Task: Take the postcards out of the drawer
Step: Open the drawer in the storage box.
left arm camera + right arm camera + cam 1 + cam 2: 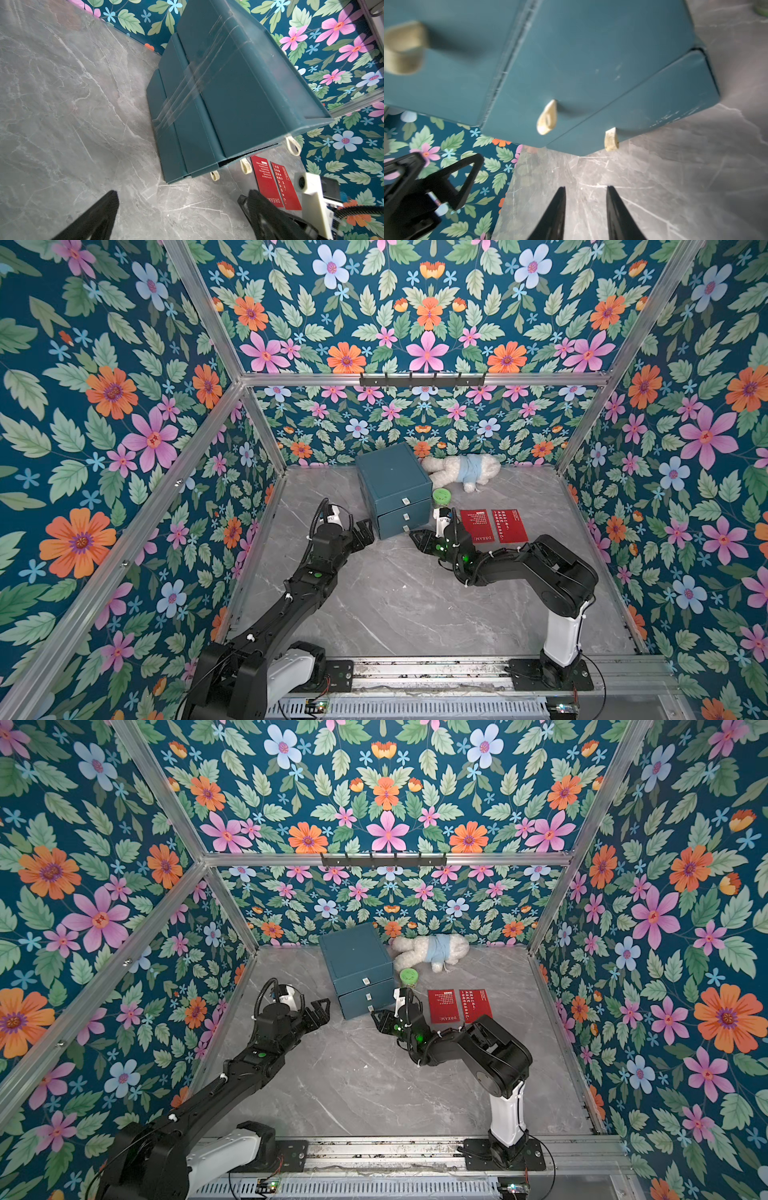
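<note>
Parted a little, the right gripper [584, 188] is held low over the table [395, 605]. Its two black tapered fingers [556, 207] are separated by a narrow gap in which nothing is gripped. It is pointed at the bottom drawer [654, 99], just short of that drawer's cream pull tab [611, 139], and neither is touched. The left gripper [365, 531] is spread wide and empty, near the left side of the drawer unit [395, 485] but apart from it.

The unit is set left of the middle of the table's far edge. Broad grey marble-patterned ground lies between it and the arm bases at the near edge. A narrower strip is left between the unit and the left edge.

The unit is a matte teal box with three stacked drawers, each fitted with a looped cream tab. Strips of clear tape are seen across its side in the left wrist view. What the drawers hold is hidden.

Two red postcards [477, 526] with white print are laid flat side by side on the table, between the unit and the right edge and just beyond the right arm. A green-lidded jar [441, 497] stands just beside the unit's right front corner. A white plush toy [461, 470] in pale blue lies along the far edge.
</note>
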`<move>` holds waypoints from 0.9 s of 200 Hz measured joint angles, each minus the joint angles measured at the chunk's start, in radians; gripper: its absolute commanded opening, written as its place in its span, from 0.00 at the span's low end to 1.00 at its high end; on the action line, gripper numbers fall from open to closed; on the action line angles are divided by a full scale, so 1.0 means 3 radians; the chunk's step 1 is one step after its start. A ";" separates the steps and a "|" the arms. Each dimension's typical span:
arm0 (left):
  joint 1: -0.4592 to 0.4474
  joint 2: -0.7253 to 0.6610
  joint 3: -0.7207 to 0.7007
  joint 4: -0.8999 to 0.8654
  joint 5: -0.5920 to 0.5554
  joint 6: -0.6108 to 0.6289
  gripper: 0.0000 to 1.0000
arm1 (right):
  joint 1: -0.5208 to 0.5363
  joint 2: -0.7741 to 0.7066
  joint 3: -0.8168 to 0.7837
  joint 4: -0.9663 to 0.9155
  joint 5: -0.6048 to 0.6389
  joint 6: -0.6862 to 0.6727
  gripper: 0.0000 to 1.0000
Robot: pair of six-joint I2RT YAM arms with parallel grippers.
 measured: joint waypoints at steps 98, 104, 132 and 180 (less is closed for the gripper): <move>0.0000 0.0034 0.0015 0.0014 0.0029 0.0004 1.00 | -0.0004 0.0539 0.0495 0.0074 0.0025 0.0019 0.36; -0.0001 0.0034 0.0015 0.0019 0.0034 0.0004 1.00 | -0.0006 0.0556 0.0510 0.0062 0.0028 0.0019 0.35; -0.0001 0.0028 0.0015 0.0019 0.0043 0.0003 1.00 | -0.0009 0.0623 0.0548 0.0041 0.0051 0.0032 0.36; 0.0000 0.0004 0.0004 0.0019 0.0043 0.0003 1.00 | -0.0032 0.0727 0.0612 0.0038 0.0089 0.0055 0.38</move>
